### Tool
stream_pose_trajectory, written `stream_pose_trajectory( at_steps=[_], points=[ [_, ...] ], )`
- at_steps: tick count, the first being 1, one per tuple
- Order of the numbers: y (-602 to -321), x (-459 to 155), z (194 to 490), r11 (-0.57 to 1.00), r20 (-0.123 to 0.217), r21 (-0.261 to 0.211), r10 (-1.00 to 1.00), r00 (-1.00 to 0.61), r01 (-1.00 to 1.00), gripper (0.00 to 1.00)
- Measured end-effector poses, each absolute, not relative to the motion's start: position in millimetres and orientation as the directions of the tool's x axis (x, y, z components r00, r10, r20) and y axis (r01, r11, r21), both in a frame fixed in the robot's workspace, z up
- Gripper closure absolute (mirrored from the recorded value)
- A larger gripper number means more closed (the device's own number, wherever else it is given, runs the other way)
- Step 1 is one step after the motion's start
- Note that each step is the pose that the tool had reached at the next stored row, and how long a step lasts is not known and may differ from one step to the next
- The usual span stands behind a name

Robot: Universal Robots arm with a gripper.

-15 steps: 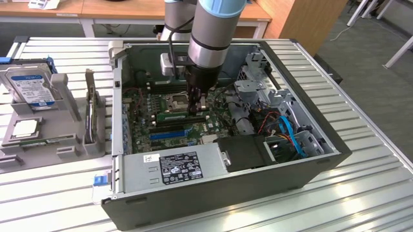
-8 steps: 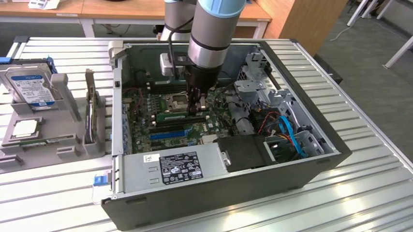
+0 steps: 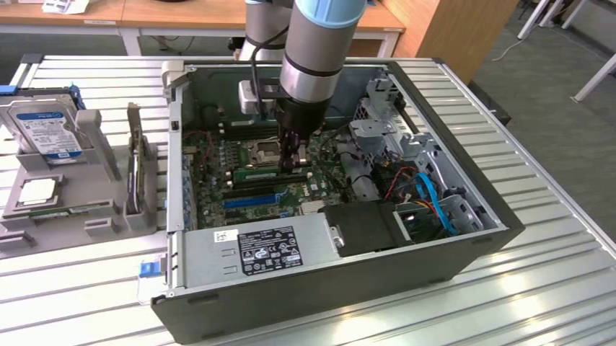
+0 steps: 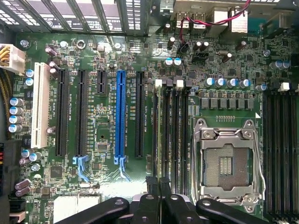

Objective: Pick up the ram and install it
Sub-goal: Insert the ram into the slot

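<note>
The ram [image 3: 258, 174] is a thin green stick standing on edge in a memory slot of the motherboard [image 3: 252, 205], just beside the CPU socket [image 3: 262, 150]. My gripper [image 3: 293, 162] reaches straight down into the open computer case and is shut on one end of the stick. In the wrist view the ram [image 4: 159, 130] shows edge-on as a dark line along the outermost slot. It runs in between the black fingertips of the gripper [image 4: 158, 183], which stand close together. The neighbouring slots [image 4: 180, 135] and the CPU socket [image 4: 226, 163] lie beside it.
The case wall [image 3: 462, 115] rings the board. A power supply [image 3: 255, 249] and blue cables [image 3: 438, 205] fill the near side. Outside the case, at the exterior view's left, stand a hard drive [image 3: 46, 133] and an expansion card [image 3: 140, 169] in grey holders.
</note>
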State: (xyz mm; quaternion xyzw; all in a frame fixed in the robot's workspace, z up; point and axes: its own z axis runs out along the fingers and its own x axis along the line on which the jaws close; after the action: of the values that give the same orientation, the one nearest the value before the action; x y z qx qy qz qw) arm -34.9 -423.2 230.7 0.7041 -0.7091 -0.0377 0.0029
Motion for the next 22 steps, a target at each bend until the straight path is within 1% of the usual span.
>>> stream_pose_trajectory(
  at_steps=[22],
  points=[
    [-422.7,-34.9,228.7,0.006,-0.049,0.058,-0.999,-0.009,-0.998,0.88]
  ],
)
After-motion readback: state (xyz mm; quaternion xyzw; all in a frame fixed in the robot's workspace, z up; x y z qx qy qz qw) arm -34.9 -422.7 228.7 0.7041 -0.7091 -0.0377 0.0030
